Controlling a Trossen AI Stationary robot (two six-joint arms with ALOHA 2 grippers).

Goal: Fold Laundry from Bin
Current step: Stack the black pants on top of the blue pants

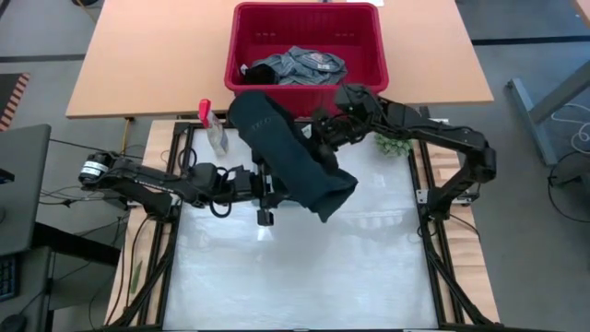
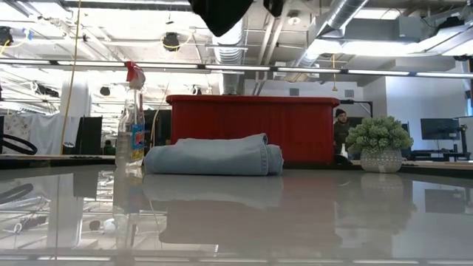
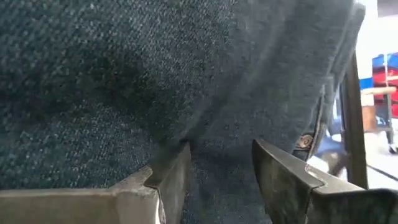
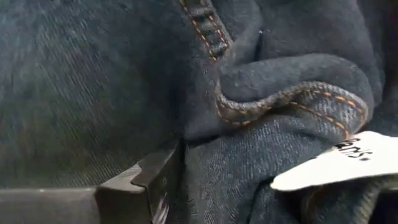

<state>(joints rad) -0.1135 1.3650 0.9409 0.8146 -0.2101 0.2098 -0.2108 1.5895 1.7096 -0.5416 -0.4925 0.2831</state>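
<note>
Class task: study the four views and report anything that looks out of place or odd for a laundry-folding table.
Two things don't belong to laundry work: a spray bottle stands at the table's back left corner, and a small potted plant sits near the right arm. Otherwise nothing looks spilled or damaged; the dark jeans hang bunched between both arms.

Both arms reach inward, left tool [image 3: 214,180] parted.

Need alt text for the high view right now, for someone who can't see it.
Both arms hold a dark navy garment up over the table, the left gripper at its near side, the right gripper behind it. The red bin beyond holds grey-blue laundry.
</note>
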